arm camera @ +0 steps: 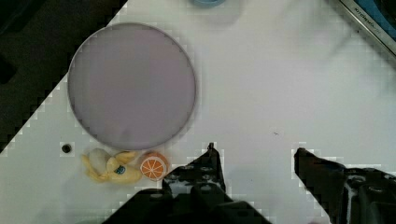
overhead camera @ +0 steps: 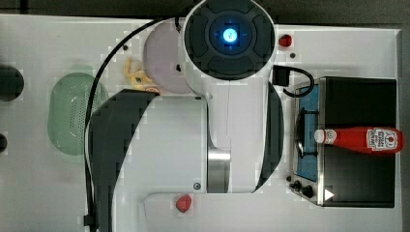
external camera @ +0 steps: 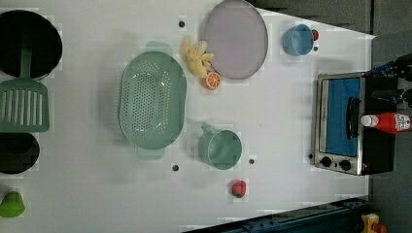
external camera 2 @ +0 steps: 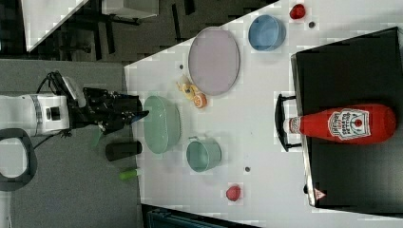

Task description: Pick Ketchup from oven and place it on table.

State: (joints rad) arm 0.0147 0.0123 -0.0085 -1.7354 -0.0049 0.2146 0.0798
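Observation:
The Ketchup (overhead camera: 360,140) is a red bottle with a white cap. It lies on its side on the black top of the oven (overhead camera: 360,101), cap over the glass door. It also shows in the left view as the Ketchup (external camera: 388,122) on the oven (external camera: 337,124), and in the right view as the Ketchup (external camera 2: 349,124) on the oven (external camera 2: 351,66). My gripper (arm camera: 256,156) hangs open above the bare white table (arm camera: 280,84), nothing between its fingers. In the right view the gripper (external camera 2: 137,114) is far from the oven, high above the table's (external camera 2: 256,118) middle.
A purple plate (arm camera: 132,85), a toy banana (arm camera: 109,168) and an orange slice (arm camera: 154,166) lie near the gripper. A green cup (external camera: 221,148), a blue cup (external camera: 297,40) and small red toys (external camera: 238,188) stand on the table. My arm (overhead camera: 227,96) covers the table's middle in the top view.

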